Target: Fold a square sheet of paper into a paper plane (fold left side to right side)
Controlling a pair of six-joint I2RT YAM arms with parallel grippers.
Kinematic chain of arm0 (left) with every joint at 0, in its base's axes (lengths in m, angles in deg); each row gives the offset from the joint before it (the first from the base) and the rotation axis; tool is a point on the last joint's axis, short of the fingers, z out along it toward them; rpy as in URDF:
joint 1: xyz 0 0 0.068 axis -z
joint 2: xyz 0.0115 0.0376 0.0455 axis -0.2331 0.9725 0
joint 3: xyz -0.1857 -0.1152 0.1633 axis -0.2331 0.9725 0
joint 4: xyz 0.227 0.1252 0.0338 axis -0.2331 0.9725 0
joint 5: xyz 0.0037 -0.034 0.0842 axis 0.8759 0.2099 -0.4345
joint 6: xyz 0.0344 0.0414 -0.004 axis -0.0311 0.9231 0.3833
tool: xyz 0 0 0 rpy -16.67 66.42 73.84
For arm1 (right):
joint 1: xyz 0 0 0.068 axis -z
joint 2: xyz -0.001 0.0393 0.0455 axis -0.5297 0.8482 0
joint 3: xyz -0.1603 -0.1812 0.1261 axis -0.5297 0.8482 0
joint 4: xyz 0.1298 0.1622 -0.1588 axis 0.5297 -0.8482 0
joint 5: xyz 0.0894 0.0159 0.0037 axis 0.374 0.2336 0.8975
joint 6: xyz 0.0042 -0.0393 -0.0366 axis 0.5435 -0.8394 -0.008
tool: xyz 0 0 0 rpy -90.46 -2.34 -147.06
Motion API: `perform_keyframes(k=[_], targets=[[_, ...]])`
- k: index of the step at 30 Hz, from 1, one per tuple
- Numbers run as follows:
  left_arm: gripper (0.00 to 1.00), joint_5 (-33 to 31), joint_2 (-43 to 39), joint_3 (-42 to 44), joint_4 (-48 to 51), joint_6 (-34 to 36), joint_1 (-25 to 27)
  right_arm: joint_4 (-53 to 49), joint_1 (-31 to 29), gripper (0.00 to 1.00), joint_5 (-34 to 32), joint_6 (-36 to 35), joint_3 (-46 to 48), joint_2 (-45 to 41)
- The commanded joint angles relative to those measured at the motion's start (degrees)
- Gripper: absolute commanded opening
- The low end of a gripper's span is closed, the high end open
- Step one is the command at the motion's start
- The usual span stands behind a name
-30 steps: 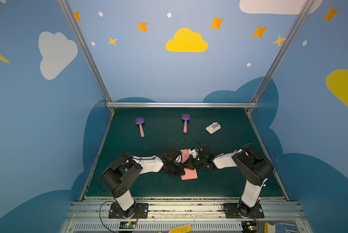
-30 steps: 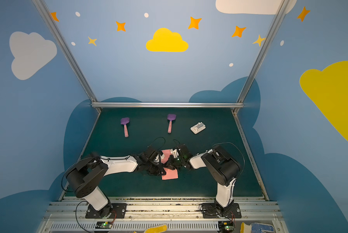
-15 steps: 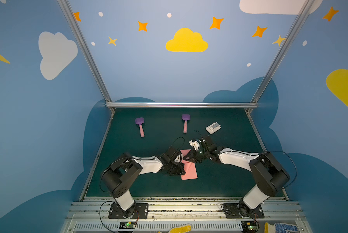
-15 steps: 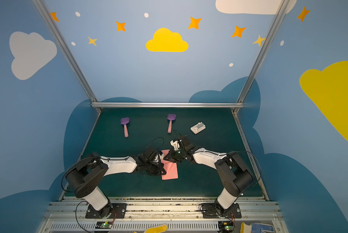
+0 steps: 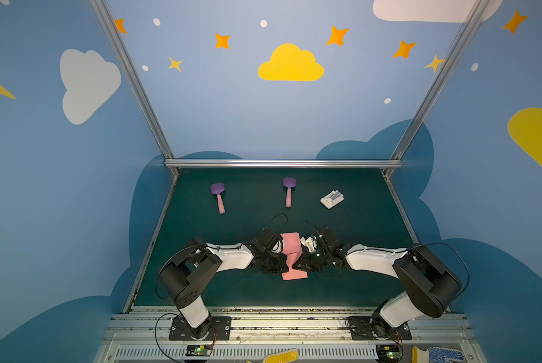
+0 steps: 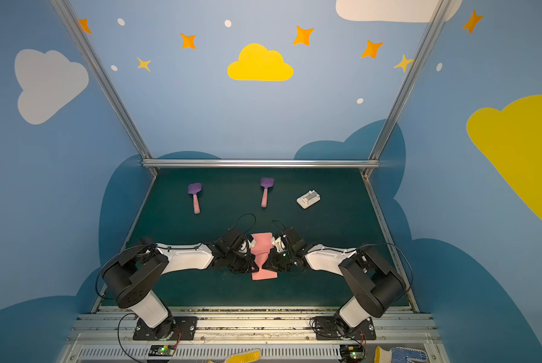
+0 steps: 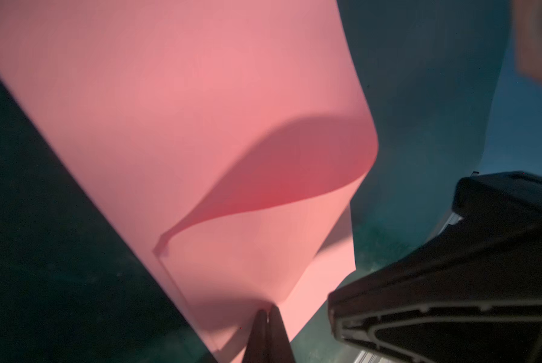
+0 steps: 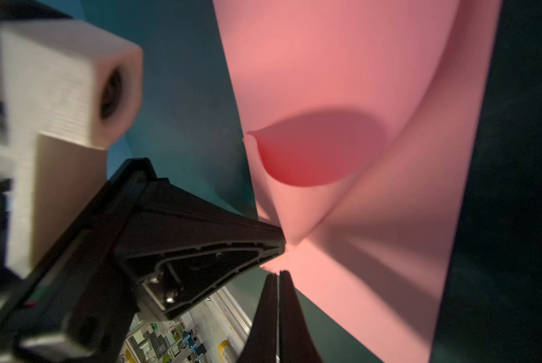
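Observation:
The square sheet of paper (image 5: 291,248) (image 6: 261,242), salmon pink, lies mid-mat, pinched into a waist, with one flap curled up (image 7: 263,176) (image 8: 313,151). My left gripper (image 5: 287,266) (image 6: 257,267) (image 7: 267,310) is shut on the sheet's edge at that waist, and creases fan out from its tips. One of its black fingers (image 8: 232,248) shows in the right wrist view. My right gripper (image 5: 296,267) (image 6: 263,267) (image 8: 277,272) is shut, its tips at the sheet's edge right beside the left one. I cannot tell if it grips paper. No paper plane is in view.
Two pink-handled purple spatulas (image 5: 217,196) (image 5: 288,191) and a small white block (image 5: 332,199) lie toward the back of the green mat. A metal rail (image 5: 282,162) bounds the far edge, and blue walls close in both sides.
Half a second ago my right gripper was further back beside the sheet's far part. It has come forward and now meets the left gripper at the waist. The left arm has hardly moved.

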Motion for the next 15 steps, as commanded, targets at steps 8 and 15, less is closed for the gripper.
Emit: perform_keyframes(k=[8,15], targets=[[0.04,-1.59,1.24,0.27,3.17,1.09,0.3,3.49,-1.23,0.0,-1.21,1.16,-1.38,2.17],[0.04,-1.5,1.41,0.12,3.35,1.22,0.27,4.2,-1.13,0.0,-1.74,0.44,-2.18,5.62]])
